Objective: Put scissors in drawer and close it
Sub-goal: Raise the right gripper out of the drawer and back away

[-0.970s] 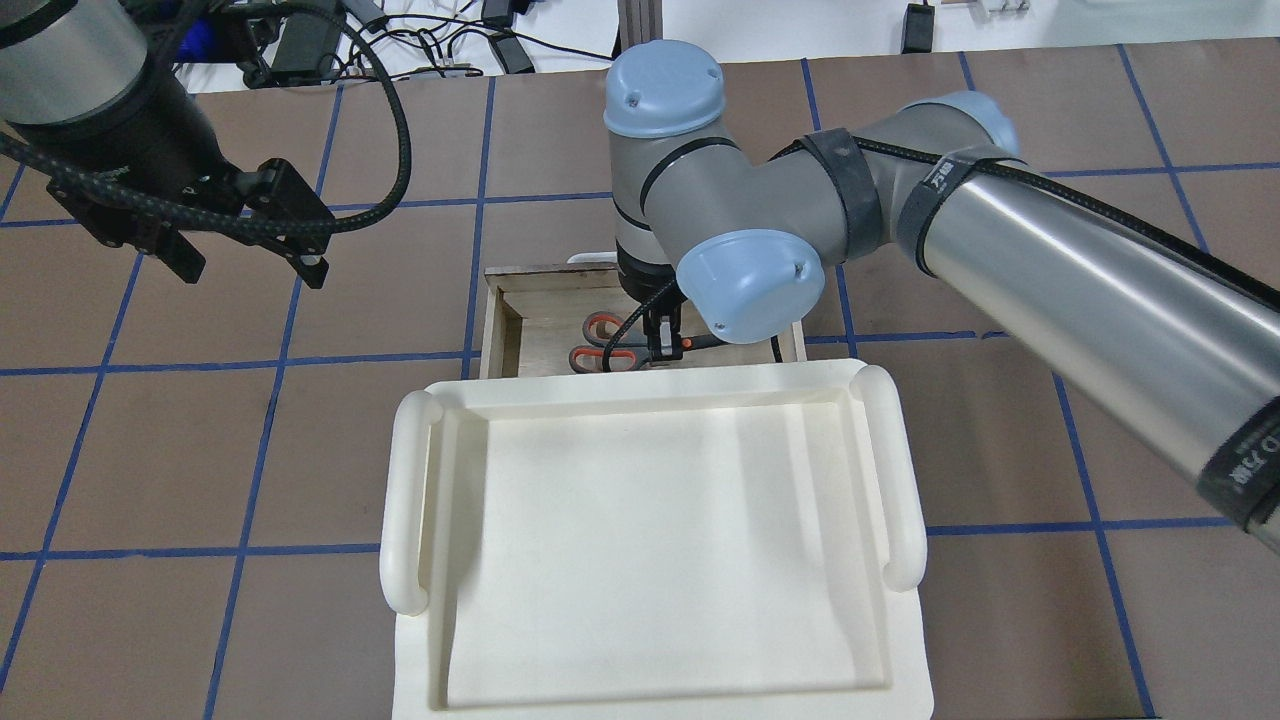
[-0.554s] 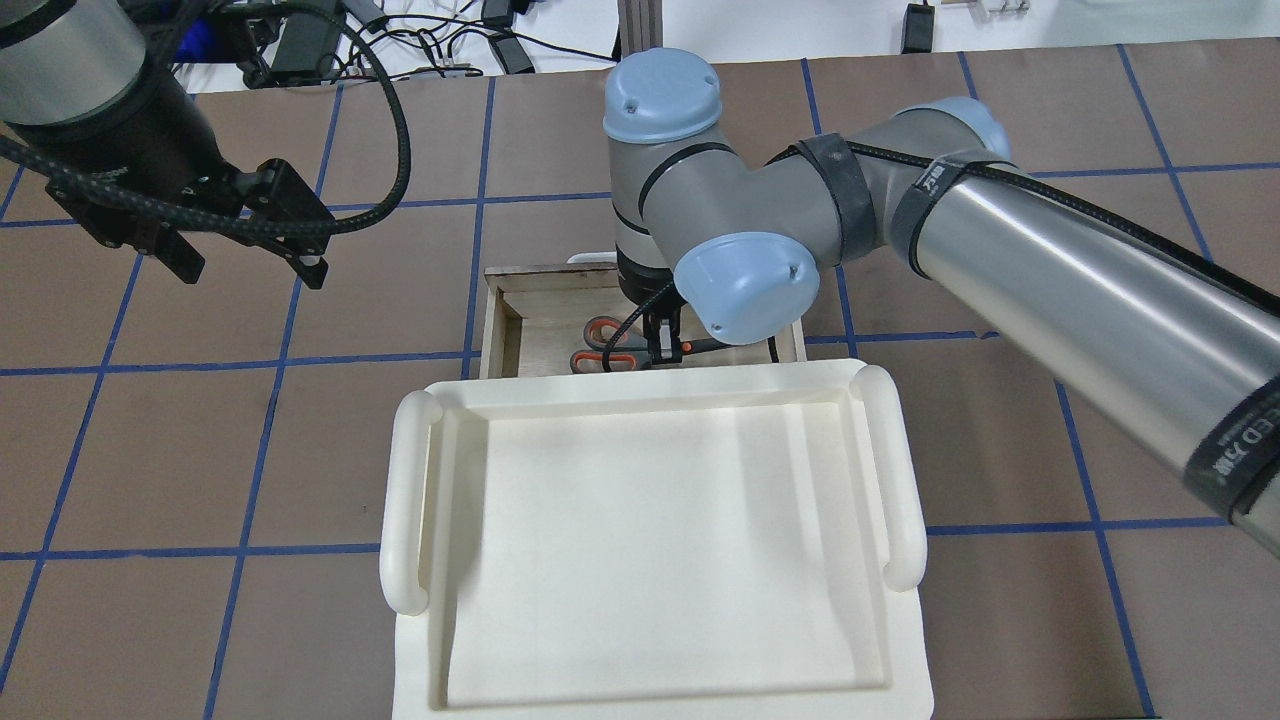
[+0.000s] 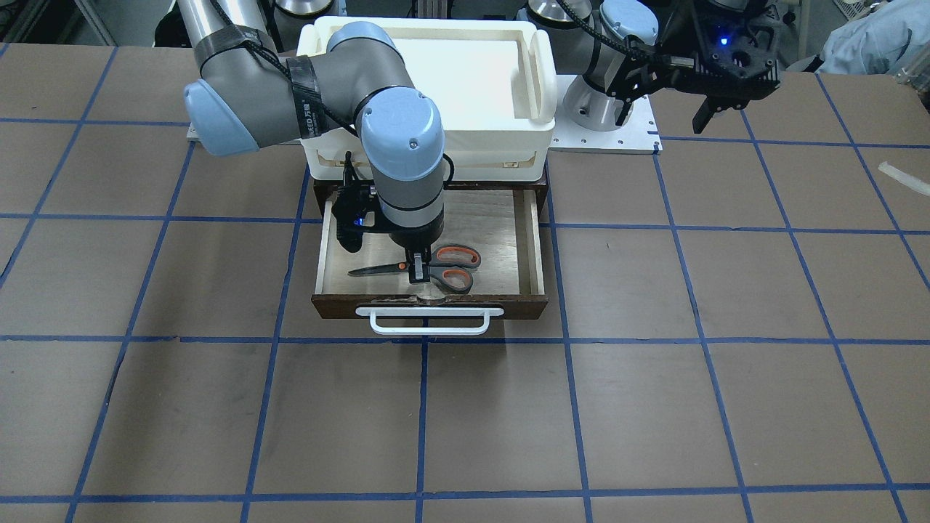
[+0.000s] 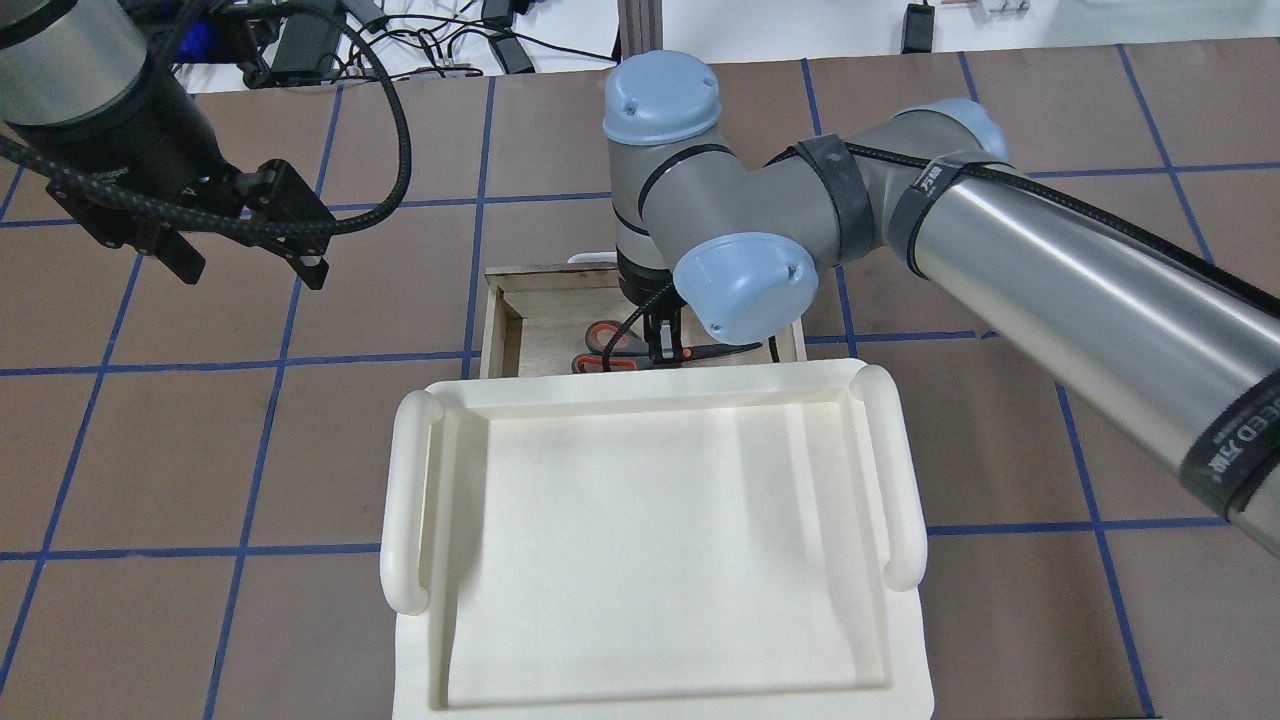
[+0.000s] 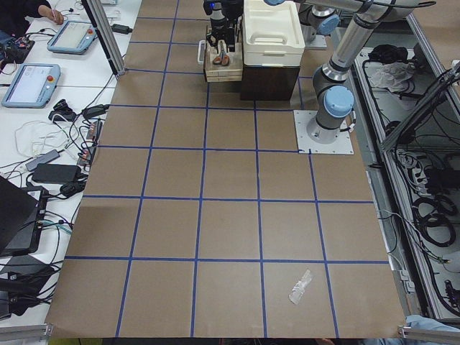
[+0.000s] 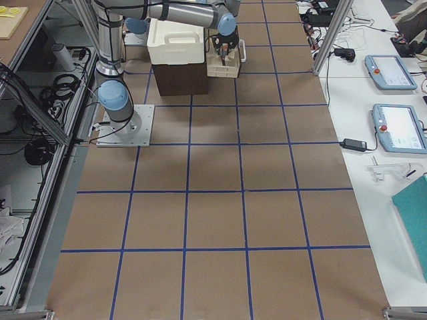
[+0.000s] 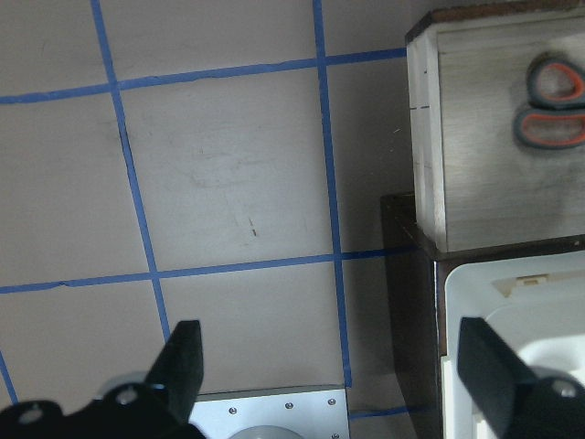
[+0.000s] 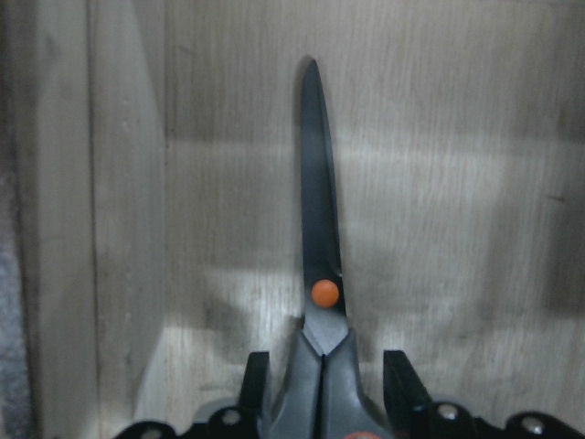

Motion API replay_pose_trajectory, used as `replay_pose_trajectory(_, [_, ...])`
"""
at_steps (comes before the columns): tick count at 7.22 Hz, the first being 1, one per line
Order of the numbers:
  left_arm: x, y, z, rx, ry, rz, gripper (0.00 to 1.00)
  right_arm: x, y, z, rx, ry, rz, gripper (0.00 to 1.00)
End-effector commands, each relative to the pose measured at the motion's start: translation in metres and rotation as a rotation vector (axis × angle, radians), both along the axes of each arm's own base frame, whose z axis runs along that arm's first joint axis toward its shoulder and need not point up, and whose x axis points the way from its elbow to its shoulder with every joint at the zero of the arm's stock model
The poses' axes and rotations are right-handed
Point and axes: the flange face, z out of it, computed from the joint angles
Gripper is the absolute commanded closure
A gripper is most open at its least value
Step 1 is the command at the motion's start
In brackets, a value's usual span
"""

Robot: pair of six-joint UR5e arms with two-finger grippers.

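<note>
The scissors (image 3: 443, 267) lie flat on the pale floor of the open drawer (image 3: 534, 247), blades toward the robot's right, orange-lined handles toward its left. My right gripper (image 3: 418, 274) points straight down over the scissors' pivot. In the right wrist view its fingers (image 8: 256, 380) stand either side of the scissors (image 8: 320, 229) with small gaps, narrowly open. The scissors also show in the overhead view (image 4: 605, 350). My left gripper (image 4: 250, 265) is open and empty, held high over the table to the left of the drawer (image 4: 492, 330).
A white tray-shaped box (image 4: 650, 540) sits on top of the dark cabinet, right behind the open drawer. The drawer's white bar handle (image 3: 429, 319) faces away from the robot. A scrap of clear wrap (image 5: 300, 286) lies far off on the table.
My right arm has shifted slightly, so the blades now show past its wrist joint. The scissors sit a touch lower in the drawer. The left arm has not moved.
</note>
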Motion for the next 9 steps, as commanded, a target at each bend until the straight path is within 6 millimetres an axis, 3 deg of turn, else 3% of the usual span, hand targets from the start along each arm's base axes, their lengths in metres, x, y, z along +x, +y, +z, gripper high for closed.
replay_pose_trajectory(1, [0.0,0.0,0.0,0.0,0.0,-0.001,0.0,-0.002,-0.002,0.043,-0.069,-0.031,0.008,0.0])
replay_pose_trajectory(2, [0.0,0.0,0.0,0.0,0.0,0.001,0.0,-0.015,-0.005,0.073,-0.108,-0.035,0.032,0.0])
replay_pose_trajectory(3, [0.0,0.0,0.0,0.0,0.0,0.001,0.0,-0.034,-0.01,0.09,-0.127,-0.033,0.089,0.0])
replay_pose_trajectory(4, [0.0,0.0,0.0,0.0,0.0,0.001,0.0,-0.085,-0.023,0.108,-0.122,0.008,0.077,0.0])
replay_pose_trajectory(7, [0.0,0.0,0.0,0.0,0.0,-0.001,0.0,-0.24,-0.031,0.165,-0.142,0.077,0.26,0.0])
replay_pose_trajectory(8, [0.0,0.0,0.0,0.0,0.0,-0.001,0.0,-0.263,-0.021,0.179,-0.133,0.074,0.348,0.0])
replay_pose_trajectory(9, [0.0,0.0,0.0,0.0,0.0,-0.001,0.0,-0.259,-0.009,0.188,-0.131,0.068,0.444,0.0])
